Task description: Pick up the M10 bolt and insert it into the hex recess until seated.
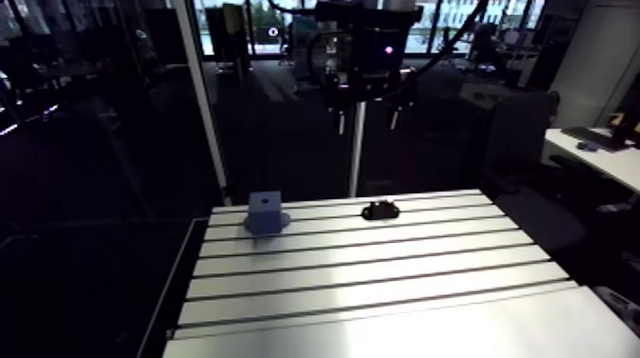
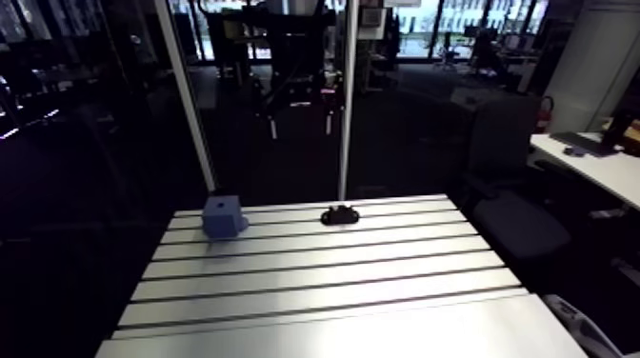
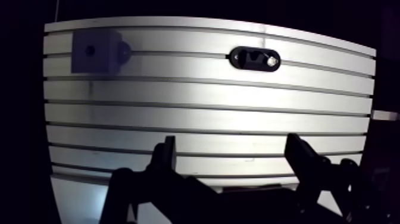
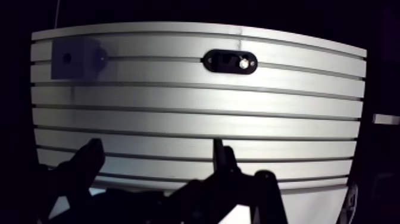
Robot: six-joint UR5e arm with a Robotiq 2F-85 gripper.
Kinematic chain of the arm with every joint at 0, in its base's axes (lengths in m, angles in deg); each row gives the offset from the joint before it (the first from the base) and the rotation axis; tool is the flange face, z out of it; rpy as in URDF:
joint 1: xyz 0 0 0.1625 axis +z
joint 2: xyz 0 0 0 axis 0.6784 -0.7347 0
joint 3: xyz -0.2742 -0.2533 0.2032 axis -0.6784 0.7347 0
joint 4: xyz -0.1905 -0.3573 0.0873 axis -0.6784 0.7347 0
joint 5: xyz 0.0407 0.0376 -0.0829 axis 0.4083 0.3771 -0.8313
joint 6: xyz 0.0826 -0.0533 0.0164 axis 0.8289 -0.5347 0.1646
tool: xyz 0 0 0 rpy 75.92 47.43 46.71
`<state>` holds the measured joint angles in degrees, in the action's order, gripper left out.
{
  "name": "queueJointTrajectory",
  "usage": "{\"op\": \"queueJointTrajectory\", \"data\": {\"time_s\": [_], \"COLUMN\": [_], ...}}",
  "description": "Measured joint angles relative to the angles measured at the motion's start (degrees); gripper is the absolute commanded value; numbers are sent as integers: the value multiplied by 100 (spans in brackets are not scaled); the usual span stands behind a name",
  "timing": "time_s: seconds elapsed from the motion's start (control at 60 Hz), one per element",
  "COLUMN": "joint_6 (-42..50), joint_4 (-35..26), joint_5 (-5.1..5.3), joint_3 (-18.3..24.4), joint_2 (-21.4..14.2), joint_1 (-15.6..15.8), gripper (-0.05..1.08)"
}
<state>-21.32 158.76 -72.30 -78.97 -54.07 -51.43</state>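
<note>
Slotted table (image 4: 196, 113): blue block (image 4: 74, 58) with hole; black oval holder (image 4: 221, 61) bearing bright metal piece (image 4: 243, 61). Gripper (image 4: 156, 159): fingers spread wide.

— What's the claw (image 3: 232, 156) like?
— Black, with two jointed fingers (image 3: 300, 156) on linked bars.
— And the wrist (image 1: 367, 71)?
— Dark and blocky. There's a small violet light (image 1: 387, 48) on it, I think. The fingertips look pale.

Table (image 3: 202, 107) glaring bright; gripper (image 3: 231, 146) silhouetted; surroundings dark.
</note>
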Motion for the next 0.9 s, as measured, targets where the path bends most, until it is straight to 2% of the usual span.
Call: {"op": "queueJointTrajectory", "data": {"time_s": [0.25, 0.517, 0.65, 0.9], "joint_6": [-264, -434, -454, -462], "joint_4": [544, 1308, 1564, 1862], "joint_5": [-54, -45, -12, 140], "joint_3": [-27, -146, -178, -208], "joint_2": [380, 757, 918, 1200], "joint_1": [-271, -580, -694, -857], "gripper": [1, 1, 1, 1]}}
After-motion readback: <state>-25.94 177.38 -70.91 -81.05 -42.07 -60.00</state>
